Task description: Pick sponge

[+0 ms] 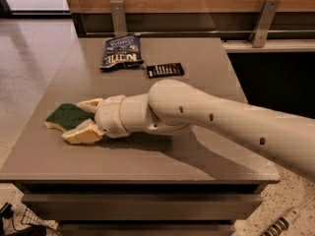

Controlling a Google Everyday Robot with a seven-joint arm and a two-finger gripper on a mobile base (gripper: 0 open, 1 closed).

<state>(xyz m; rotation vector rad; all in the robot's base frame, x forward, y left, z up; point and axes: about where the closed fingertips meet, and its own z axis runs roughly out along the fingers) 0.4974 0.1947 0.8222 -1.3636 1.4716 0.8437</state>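
- Claw point(75, 120): I see it low near the left edge of the bench point(197, 166), spread wide astride one sponge end.
- Sponge point(64, 116): flat, green side up, left edge.
- Chip bag point(120, 53), dark packet point(166, 70): far edge.

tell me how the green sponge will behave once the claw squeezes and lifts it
Probably soft: the sponge shows a pale foam body, so it should squash in the open claw straddling one end. Likely light for its size. Lying flat on the table, it shouldn't roll or tip.
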